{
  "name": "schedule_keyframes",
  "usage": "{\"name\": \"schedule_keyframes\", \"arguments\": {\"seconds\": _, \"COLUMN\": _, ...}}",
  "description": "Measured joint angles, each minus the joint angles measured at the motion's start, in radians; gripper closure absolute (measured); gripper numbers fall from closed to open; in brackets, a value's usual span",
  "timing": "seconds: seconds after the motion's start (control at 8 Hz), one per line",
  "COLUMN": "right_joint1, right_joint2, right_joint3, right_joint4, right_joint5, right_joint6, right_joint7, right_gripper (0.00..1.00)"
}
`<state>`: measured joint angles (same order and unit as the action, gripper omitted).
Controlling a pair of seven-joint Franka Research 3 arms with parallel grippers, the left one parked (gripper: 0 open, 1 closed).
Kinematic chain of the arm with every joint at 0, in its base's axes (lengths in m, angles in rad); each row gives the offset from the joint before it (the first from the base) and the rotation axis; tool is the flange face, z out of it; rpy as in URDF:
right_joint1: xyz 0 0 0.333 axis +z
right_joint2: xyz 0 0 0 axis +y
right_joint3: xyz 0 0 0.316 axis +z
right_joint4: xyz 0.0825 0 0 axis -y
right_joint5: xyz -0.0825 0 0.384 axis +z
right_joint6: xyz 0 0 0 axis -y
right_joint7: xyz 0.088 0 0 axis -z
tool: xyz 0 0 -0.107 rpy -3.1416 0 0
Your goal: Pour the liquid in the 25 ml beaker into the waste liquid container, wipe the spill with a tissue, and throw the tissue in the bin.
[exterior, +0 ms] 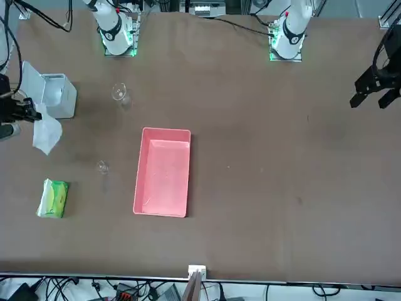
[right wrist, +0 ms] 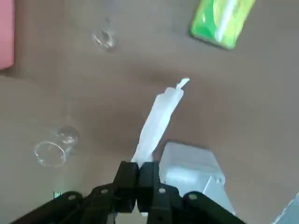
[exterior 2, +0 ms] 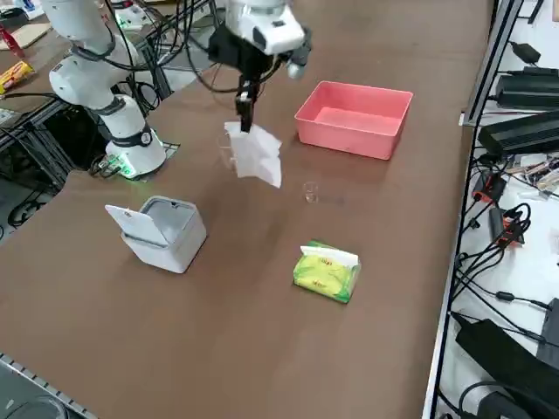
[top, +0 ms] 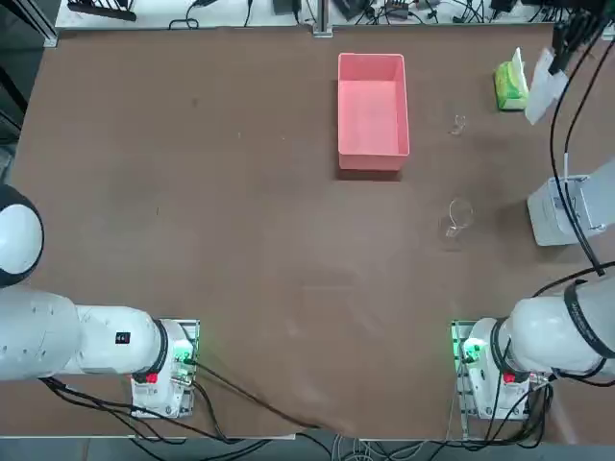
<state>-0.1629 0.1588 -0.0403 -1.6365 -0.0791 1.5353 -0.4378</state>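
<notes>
Beside the white bin (exterior 2: pixel 162 231), jaws pinch the tissue (exterior 2: pixel 256 155), with the green pack (exterior 2: pixel 327 272) and small beaker (exterior 2: pixel 310 193) nearby.

Top view: waste liquid container (top: pixel 373 104) was placed upper centre; 25 ml beaker (top: pixel 457 124) right of it; tissue pack (top: pixel 510 86) upper right.

A pink waste liquid container (top: pixel 373 154) sits on a plain brown tabletop (top: pixel 211 221); a white tissue (exterior 2: pixel 256 155) hangs from the black pincer (exterior 2: pixel 244 122); the tissue pack (exterior 2: pixel 326 272) is bright green with white sheets showing; the bin (exterior 2: pixel 170 234) is pale grey-white; the 25 ml beaker (top: pixel 457 125) and larger beaker (top: pixel 456 220) are clear glass; green lights glow at the white arm bases.
</notes>
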Motion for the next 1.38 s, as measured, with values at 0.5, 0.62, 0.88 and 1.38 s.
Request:
{"name": "schedule_keyframes", "arguments": {"seconds": 0.5, "right_joint1": -0.139, "right_joint2": -0.164, "right_joint3": -0.001, "right_joint4": -0.295, "right_joint5": -0.001, "right_joint6": 0.009, "right_joint7": 0.001, "right_gripper": 0.96}}
{"name": "schedule_keyframes", "arguments": {"seconds": 0.62, "right_joint1": -0.165, "right_joint2": -0.187, "right_joint3": -0.002, "right_joint4": -0.350, "right_joint5": -0.002, "right_joint6": 0.009, "right_joint7": 0.002, "right_gripper": 0.96}}
{"name": "schedule_keyframes", "arguments": {"seconds": 0.88, "right_joint1": -0.229, "right_joint2": -0.193, "right_joint3": -0.004, "right_joint4": -0.429, "right_joint5": -0.016, "right_joint6": 0.011, "right_joint7": 0.003, "right_gripper": 0.96}}
{"name": "schedule_keyframes", "arguments": {"seconds": 1.38, "right_joint1": -0.279, "right_joint2": -0.193, "right_joint3": -0.037, "right_joint4": -0.479, "right_joint5": -0.032, "right_joint6": 0.017, "right_joint7": -0.003, "right_gripper": 0.96}}
